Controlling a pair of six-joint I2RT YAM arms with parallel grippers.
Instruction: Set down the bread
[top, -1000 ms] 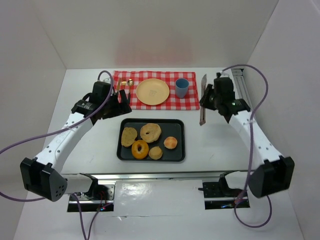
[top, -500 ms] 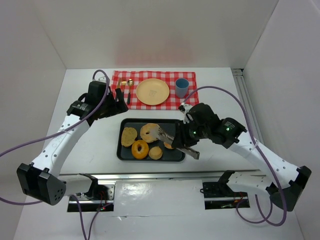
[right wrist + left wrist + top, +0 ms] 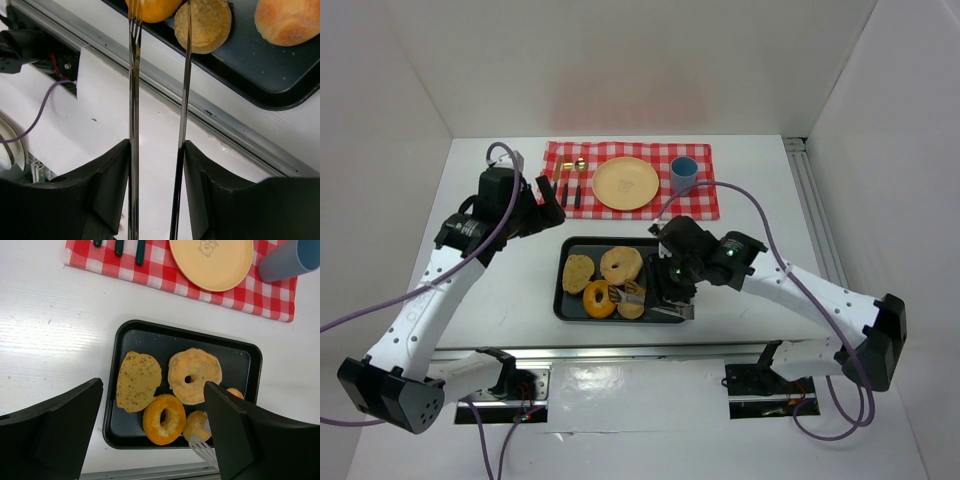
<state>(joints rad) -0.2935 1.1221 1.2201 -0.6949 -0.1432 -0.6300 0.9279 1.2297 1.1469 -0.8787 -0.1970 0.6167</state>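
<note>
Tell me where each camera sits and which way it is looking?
Top external: above and behind the robot, looking down on the table; the left arm and right arm show, the right gripper holding tongs.
Left wrist: high over the black tray, facing down at a slant; its open fingers frame the bottom.
Right wrist: low beside the tray's near edge, looking along the tongs between its own fingers.
Shared: both wrist views show the orange donut.

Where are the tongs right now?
The tongs are in the right gripper, over the near edge of the tray in the top view, tips at the orange doughnut and the small round bun beside it.
</note>
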